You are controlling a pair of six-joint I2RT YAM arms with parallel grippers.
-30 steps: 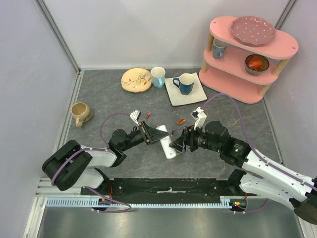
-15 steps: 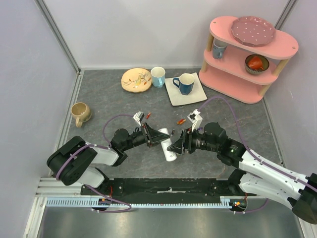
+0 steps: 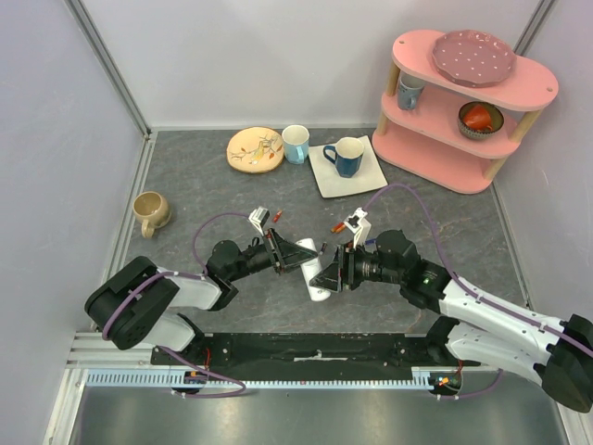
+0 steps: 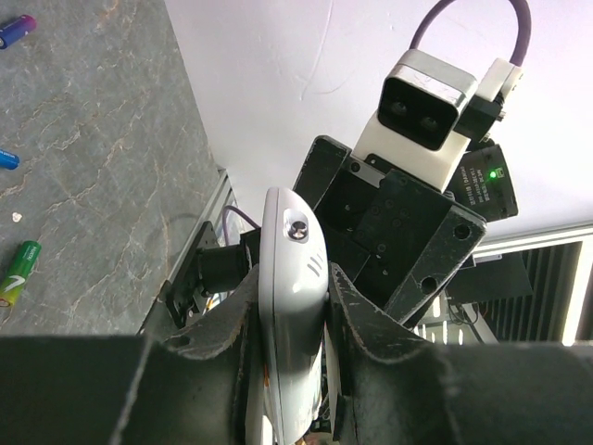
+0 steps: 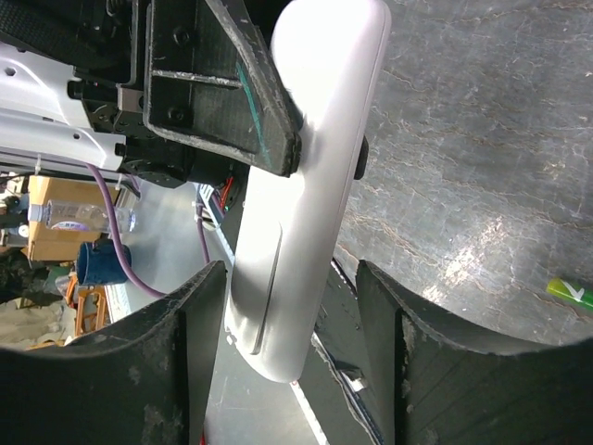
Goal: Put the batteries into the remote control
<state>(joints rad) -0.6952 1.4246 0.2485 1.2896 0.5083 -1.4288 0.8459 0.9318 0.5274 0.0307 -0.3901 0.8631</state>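
The white remote control (image 3: pixel 313 270) is held off the table, gripped at its upper part by my shut left gripper (image 3: pixel 295 252). In the left wrist view the remote (image 4: pixel 292 306) is squeezed between both pads, edge on. My right gripper (image 3: pixel 326 275) is open, with its jaws on either side of the remote's lower end (image 5: pixel 310 185), apart from it. Loose batteries lie on the table: a red-orange one (image 3: pixel 277 215), another (image 3: pixel 337 228) by the right wrist, and a green (image 4: pixel 18 273), a blue (image 4: pixel 7 159) and a purple-tipped one (image 4: pixel 17 30).
A tan mug (image 3: pixel 148 211) stands at the left. A patterned plate (image 3: pixel 255 149), a light blue cup (image 3: pixel 296 144) and a blue mug on a white square plate (image 3: pixel 361 176) sit at the back. A pink shelf (image 3: pixel 463 102) stands back right.
My right arm has moved left, bringing its open jaws around the remote's lower end. My left gripper has kept hold of the remote, shifting only slightly.
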